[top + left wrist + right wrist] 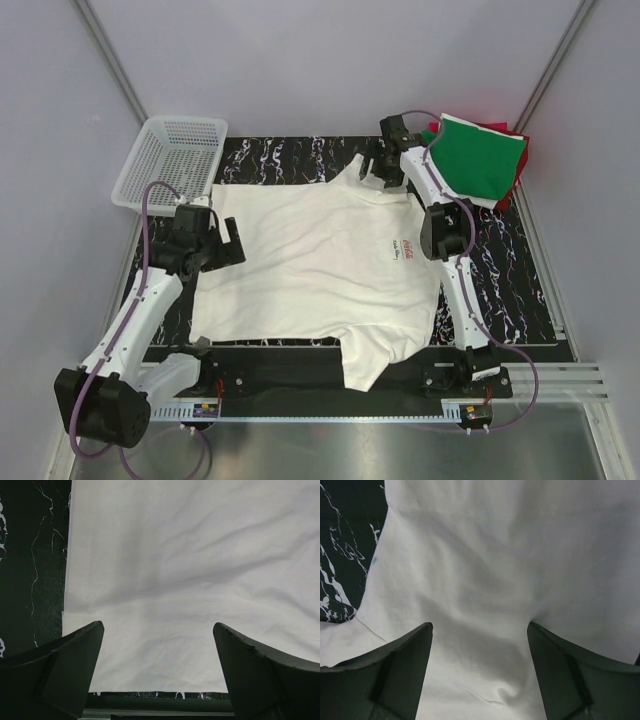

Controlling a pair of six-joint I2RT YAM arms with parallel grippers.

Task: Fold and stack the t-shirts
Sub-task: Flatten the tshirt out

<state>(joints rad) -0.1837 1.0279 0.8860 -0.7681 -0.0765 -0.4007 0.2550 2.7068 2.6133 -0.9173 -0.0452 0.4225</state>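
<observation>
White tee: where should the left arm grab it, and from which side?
Take the white tee at its hem edge, coming in from the left over the dark mat. It lies flat and spread out, so the middle gives nothing to pinch. Probably only an edge lets a finger slide under. The left gripper hangs open by that hem.

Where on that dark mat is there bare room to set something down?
Bare: the far strip of the mat between the basket and the right gripper, and its right strip between the right arm and the edge, nearer than the green t-shirt. The white t-shirt covers the middle; the left arm crowds the left side.
</observation>
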